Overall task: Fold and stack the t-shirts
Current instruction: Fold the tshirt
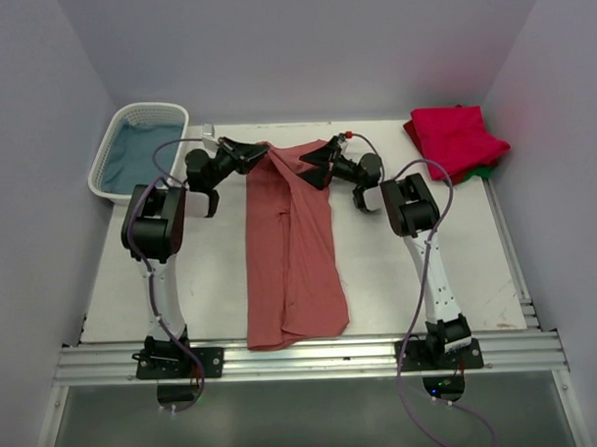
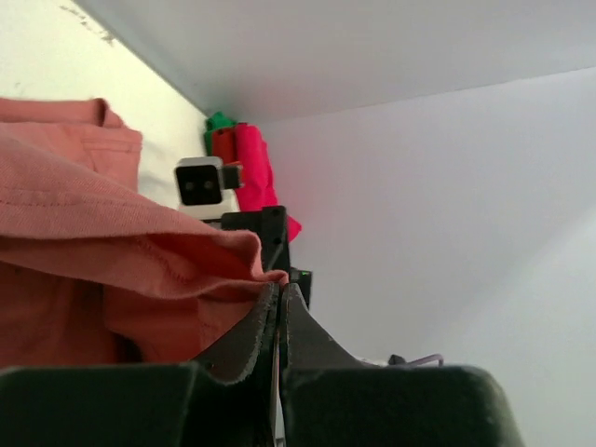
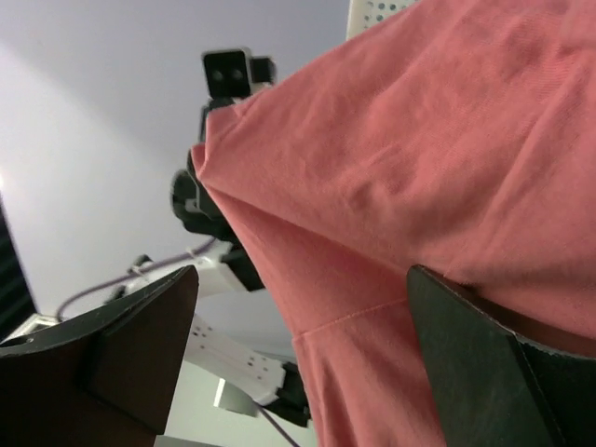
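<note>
Left gripper (image 2: 279, 296): pinching salmon shirt (image 1: 292, 253).
Right gripper (image 3: 303, 275): spread wide, shirt across the gap.
Pink shirt (image 1: 457, 139): table's (image 1: 183, 277) far right corner.

Your two arms stand on bases at the near edge in the overhead view, the left arm (image 1: 162, 292) at about 7 o'clock and the right arm (image 1: 434, 273) at about 5 o'clock. Each rises toward 12 o'clock, then bends inward at the elbow, so the wrists face each other across the middle.

Your left gripper (image 1: 261, 153) points toward 3 o'clock. Its jaws are pressed together, pinching a fold of the salmon-red t-shirt (image 1: 290, 253).

Your right gripper (image 1: 316, 162) points toward 9 o'clock, near the left one but apart from it. Its fingers (image 3: 140, 345) stand wide apart, and the cloth passes across the gap between them.
</note>
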{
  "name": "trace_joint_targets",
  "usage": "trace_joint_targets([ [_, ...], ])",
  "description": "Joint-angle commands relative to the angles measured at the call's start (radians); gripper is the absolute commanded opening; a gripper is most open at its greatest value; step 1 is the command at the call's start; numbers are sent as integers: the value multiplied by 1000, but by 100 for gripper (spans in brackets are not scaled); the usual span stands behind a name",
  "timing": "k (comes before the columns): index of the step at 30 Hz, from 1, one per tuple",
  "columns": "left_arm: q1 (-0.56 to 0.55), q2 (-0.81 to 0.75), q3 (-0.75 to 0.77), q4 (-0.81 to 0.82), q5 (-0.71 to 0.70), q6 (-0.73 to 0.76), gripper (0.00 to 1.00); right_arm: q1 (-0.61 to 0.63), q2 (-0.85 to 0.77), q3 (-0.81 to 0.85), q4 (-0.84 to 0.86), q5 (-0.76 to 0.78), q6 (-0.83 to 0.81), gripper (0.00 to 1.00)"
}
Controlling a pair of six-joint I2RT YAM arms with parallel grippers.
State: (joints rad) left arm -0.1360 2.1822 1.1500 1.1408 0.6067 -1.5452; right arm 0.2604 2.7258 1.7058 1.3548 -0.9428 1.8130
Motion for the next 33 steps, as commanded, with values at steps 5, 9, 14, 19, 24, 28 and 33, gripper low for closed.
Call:
trace_joint_targets([
  [5,41,-147,186,-586,41,393,2,-4,-234,-109,-654,-48,-600,99],
  [9,42,-180,237,-881,-7,528,6,3,-359,-46,-1233,136,-1093,99],
  [14,42,-211,244,-1050,-73,638,11,5,-403,-20,-1397,219,-1195,99],
  [19,41,-246,203,-1104,-67,681,18,5,-410,8,-1473,286,-1250,99],
  [24,26,-318,85,-1109,-126,711,29,4,-419,41,-1536,329,-1287,99],
  [28,22,-366,-47,-1024,-189,703,42,5,-420,57,-1539,322,-1290,99],
  [33,12,-400,-87,-886,-252,760,56,7,-455,25,-1453,245,-1273,99],
])
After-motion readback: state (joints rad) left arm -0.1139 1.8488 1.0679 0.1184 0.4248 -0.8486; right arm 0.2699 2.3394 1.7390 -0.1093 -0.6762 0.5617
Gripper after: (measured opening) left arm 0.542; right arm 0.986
